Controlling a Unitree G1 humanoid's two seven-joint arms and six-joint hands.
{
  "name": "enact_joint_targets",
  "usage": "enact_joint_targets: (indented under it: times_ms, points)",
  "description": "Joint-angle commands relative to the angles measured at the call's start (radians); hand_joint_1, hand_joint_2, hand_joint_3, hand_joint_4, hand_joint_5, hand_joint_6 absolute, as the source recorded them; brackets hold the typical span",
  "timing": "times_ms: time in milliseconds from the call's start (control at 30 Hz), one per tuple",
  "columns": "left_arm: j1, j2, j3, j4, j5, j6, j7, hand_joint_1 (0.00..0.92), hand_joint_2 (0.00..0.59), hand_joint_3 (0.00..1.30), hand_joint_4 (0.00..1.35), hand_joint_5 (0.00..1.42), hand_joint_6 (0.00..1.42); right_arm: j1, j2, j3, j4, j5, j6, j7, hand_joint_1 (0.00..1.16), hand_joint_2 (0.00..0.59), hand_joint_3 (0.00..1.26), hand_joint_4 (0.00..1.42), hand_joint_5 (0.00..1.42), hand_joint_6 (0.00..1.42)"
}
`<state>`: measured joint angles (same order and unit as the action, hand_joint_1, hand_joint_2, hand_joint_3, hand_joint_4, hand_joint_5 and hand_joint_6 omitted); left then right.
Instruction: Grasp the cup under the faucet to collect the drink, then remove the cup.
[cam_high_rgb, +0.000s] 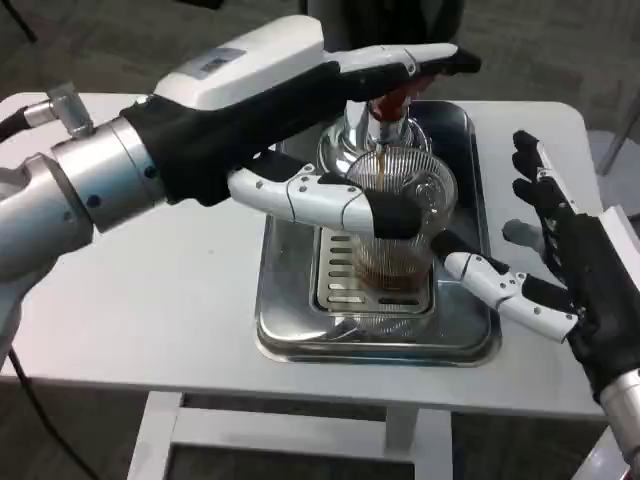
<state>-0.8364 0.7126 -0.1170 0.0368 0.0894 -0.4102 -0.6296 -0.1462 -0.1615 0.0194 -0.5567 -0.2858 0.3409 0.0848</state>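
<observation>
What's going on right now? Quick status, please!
Left hand holds cup under faucet, drink pouring in. Right hand open beside tray. Nothing in the way.

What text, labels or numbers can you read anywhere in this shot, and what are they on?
No text can be read.
Back of the left hand: a small grey label patch, with markings too blurred to read.
Cup, faucet, tray, right hand: no print visible.
</observation>
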Motion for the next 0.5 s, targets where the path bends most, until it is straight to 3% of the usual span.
enact_joint_targets:
  times_ms: [33, 500]
  points:
    - [0.064, 0.03, -0.063, 0.037, 0.061, 0.009, -0.082, 0.0, 0.024, 0.15, 0.07, 0.17, 0.25, -0.005, 0.014, 0.007, 0.007, 0.011, -0.017, -0.012, 0.66, 0.24, 0.0, 0.01, 0.03, 0.2]
    - [0.06, 0.033, -0.061, 0.056, 0.056, -0.005, -0.083, 0.0, 0.024, 0.15, 0.07, 0.17, 0.25, -0.027, 0.021, 0.008, 0.04, 0.021, -0.03, -0.011, 0.64, 0.249, 0.0, 0.0, 0.03, 0.19]
